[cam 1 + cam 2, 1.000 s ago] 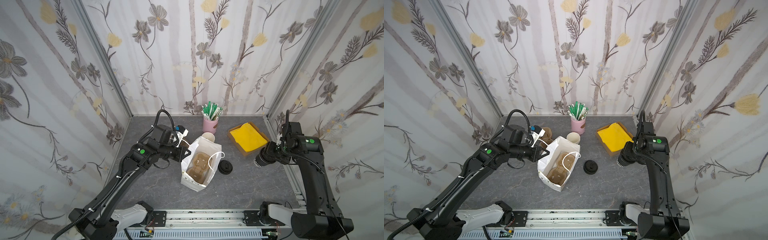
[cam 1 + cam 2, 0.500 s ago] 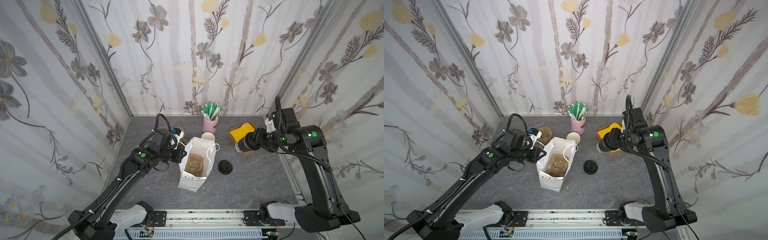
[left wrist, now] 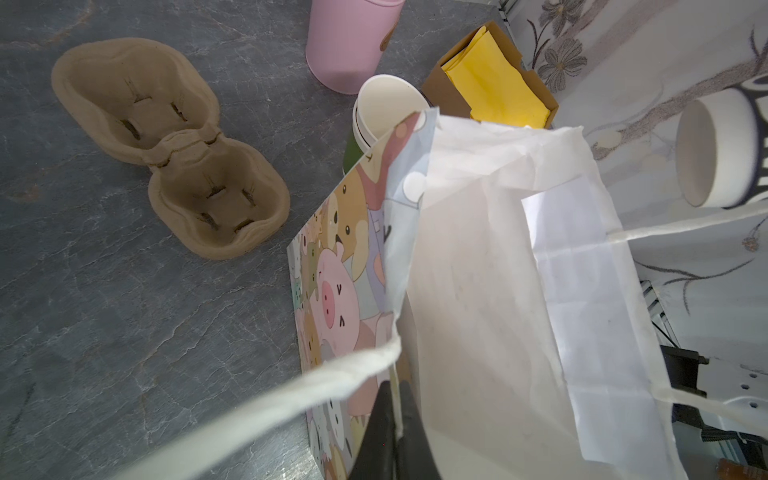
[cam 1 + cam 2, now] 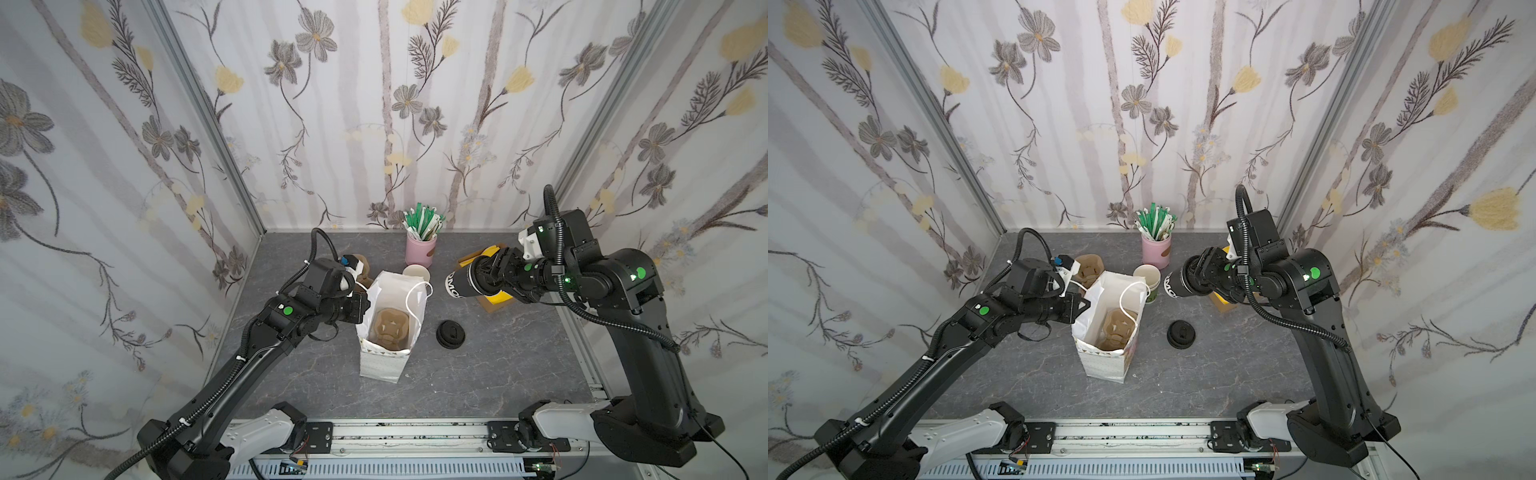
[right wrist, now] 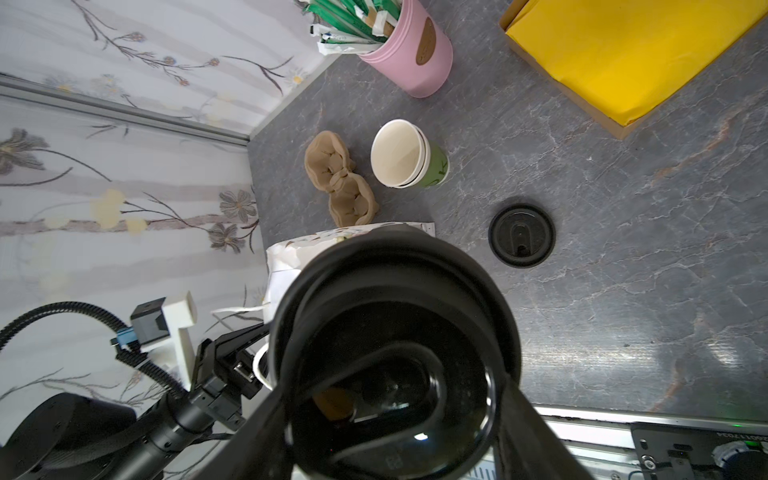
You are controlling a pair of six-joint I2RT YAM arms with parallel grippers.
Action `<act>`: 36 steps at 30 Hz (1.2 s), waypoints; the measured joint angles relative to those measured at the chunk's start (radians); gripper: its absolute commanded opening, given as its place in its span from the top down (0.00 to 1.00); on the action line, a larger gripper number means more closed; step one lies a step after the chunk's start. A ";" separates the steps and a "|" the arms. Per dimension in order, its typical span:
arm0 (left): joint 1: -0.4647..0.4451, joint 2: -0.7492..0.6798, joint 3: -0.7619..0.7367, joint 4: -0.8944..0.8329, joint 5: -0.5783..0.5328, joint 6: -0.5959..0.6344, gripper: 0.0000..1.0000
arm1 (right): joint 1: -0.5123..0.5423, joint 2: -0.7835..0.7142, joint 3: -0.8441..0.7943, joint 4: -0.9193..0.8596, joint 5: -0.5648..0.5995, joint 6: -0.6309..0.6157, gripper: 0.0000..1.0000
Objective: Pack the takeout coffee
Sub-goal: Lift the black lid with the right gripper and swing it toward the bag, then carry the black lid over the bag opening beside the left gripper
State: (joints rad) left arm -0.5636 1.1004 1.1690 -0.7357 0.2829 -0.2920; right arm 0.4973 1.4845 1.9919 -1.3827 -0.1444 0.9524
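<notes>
Showing one bag [image 4: 384, 365], two carriers [image 4: 1090, 266], one held cup [image 4: 459, 284].

In the right wrist view the coffee cup [image 5: 390, 357] is a close blur that covers most of the bag [image 5: 282, 266]. In both top views the right hand [image 4: 478, 277] hides much of the yellow box [image 4: 496, 297] beyond the bag. The left wrist view cuts off the pink holder [image 3: 349, 41].

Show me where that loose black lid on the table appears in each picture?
Top view: black lid, right of the white bag.
Top view: black lid, same spot.
Left wrist: not in it.
Right wrist: black lid, near the cup stack.
Shared landmark: pink cup.
</notes>
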 measured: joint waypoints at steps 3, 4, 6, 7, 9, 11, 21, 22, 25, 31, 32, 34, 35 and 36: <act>0.000 0.002 0.006 0.000 0.000 0.000 1.00 | 0.043 0.016 0.048 0.000 -0.006 0.042 0.48; 0.000 0.003 0.009 0.000 0.000 -0.002 1.00 | 0.057 0.024 0.064 0.000 -0.006 0.054 0.49; 0.000 0.010 0.016 0.000 0.000 -0.003 1.00 | 0.084 0.041 0.095 0.001 -0.009 0.076 0.49; 0.000 0.015 0.018 0.000 0.000 -0.004 1.00 | 0.095 0.050 0.107 0.002 -0.010 0.087 0.49; 0.000 0.027 0.022 0.001 0.000 -0.005 1.00 | 0.116 0.069 0.133 0.003 -0.011 0.104 0.50; 0.000 0.038 0.032 0.002 0.000 -0.006 1.00 | 0.129 0.089 0.160 0.004 -0.014 0.115 0.50; -0.015 0.063 0.067 0.004 -0.046 -0.003 1.00 | 0.143 0.169 0.266 0.021 -0.016 0.147 0.52; -0.015 0.061 0.067 0.004 -0.047 -0.003 1.00 | 0.142 0.166 0.267 0.025 -0.013 0.151 0.52; -0.015 0.048 0.067 0.004 -0.048 0.003 1.00 | 0.138 0.157 0.268 0.032 0.003 0.157 0.52; -0.017 0.047 0.067 0.005 -0.046 0.005 1.00 | 0.132 0.169 0.269 0.034 0.024 0.157 0.53; -0.018 0.048 0.067 0.005 -0.045 0.005 1.00 | 0.132 0.177 0.269 0.036 0.024 0.157 0.53; -0.019 0.051 0.067 0.006 -0.043 0.005 1.00 | 0.135 0.191 0.269 0.042 0.019 0.156 0.54; -0.019 0.052 0.067 0.006 -0.043 0.004 1.00 | 0.137 0.198 0.269 0.046 0.017 0.156 0.54; -0.021 0.053 0.067 0.006 -0.043 0.004 1.00 | 0.140 0.204 0.269 0.049 0.012 0.156 0.54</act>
State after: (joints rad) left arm -0.5842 1.1534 1.2362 -0.7296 0.2398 -0.2878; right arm 0.6373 1.6890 2.2608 -1.3334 -0.1326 1.1084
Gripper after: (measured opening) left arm 0.057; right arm 0.638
